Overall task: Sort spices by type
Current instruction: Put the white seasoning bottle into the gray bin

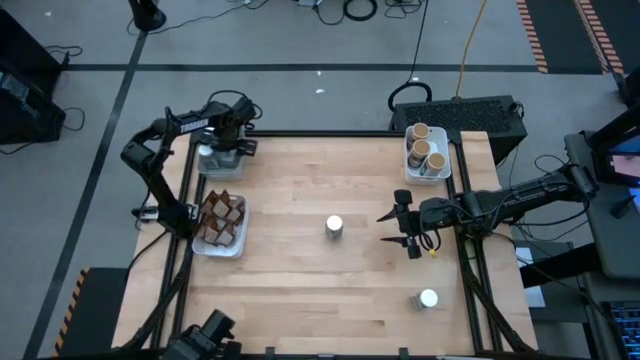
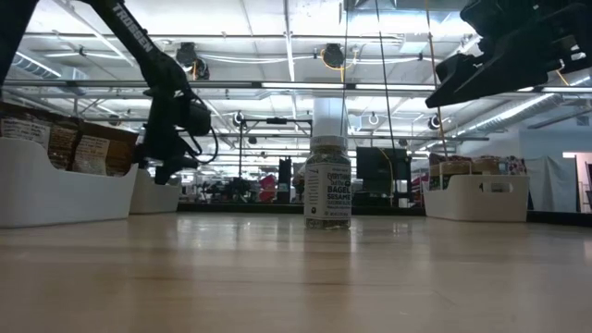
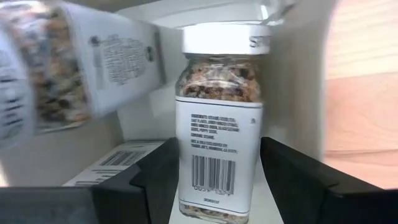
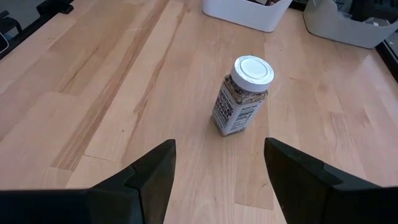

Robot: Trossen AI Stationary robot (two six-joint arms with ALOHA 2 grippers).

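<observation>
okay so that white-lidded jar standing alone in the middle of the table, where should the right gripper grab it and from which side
Grip the white-lidded jar across its labelled body, just below the lid. It stands upright with bare table all round, so a level approach from the right arm's side looks best. The right gripper is already open and facing it; the left gripper is at the far-left tray.

Pale wooden desk [image 1: 300, 290] filling the frame, white tray [image 1: 236, 243] sitting at its left edge, another white tray [image 1: 446, 162] at the far right corner, a third tray [image 1: 205, 167] at far left, black cables [image 1: 360, 9] trailing over grey floor [image 1: 300, 40] beyond
</observation>
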